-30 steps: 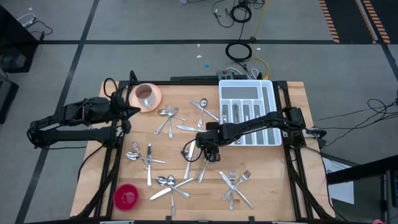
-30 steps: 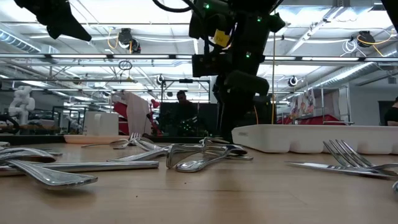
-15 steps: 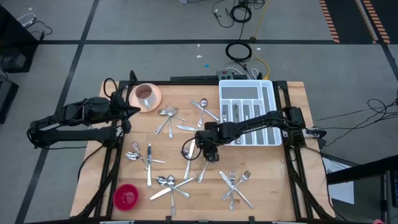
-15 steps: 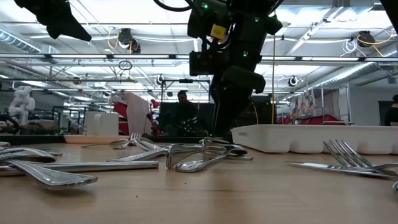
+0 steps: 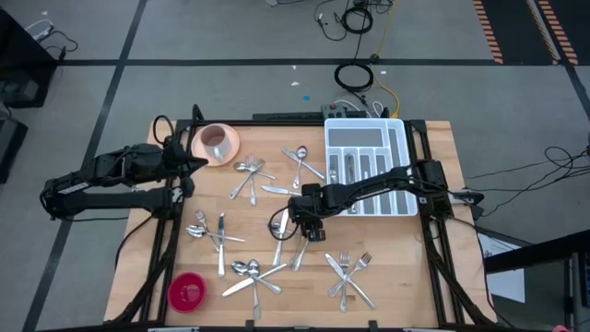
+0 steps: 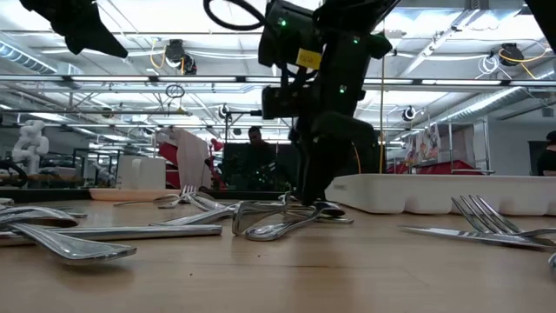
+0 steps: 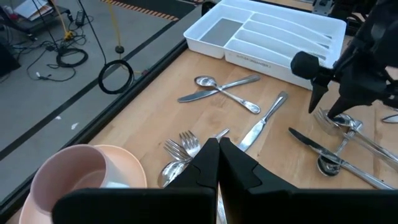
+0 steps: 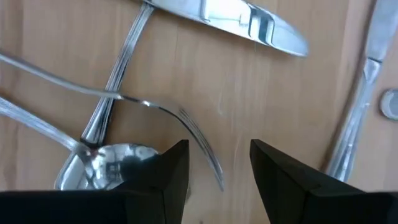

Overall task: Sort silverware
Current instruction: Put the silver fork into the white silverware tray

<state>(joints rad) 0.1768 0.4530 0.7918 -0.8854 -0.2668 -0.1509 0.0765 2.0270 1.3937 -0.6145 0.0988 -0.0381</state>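
At the centre of the high view, the right gripper point(image 5: 307, 228) had come down onto the middle heap of silverware point(image 5: 286, 235), lower and slightly further left than a second earlier. Its jaws stood spread, straddling the curved tines of a fork point(image 8: 199, 140) that lay over a spoon point(image 8: 106, 165); nothing was pinched yet. In the low view the arm had dropped until the jaws nearly met the desk point(image 5: 396, 267). Judged: a pick was being lined up, so sorting of this heap was about to begin rather than done.

The left gripper point(image 7: 217, 163) waited at the left edge of the desk, near the pink cup point(image 5: 216, 141), with jaws pressed together and empty.

Surroundings: the white tray point(image 5: 369, 166) sat at upper right of the high view, a few pieces already in its slots. Loose pieces lay in clusters across the desk, upper centre, lower left and lower right. A red dish point(image 5: 186, 291) sat at lower left.

Obstacles: the fork crossed a spoon and other handles; a table knife point(image 8: 224, 18) lay close by. Lifting one piece might drag its neighbours.
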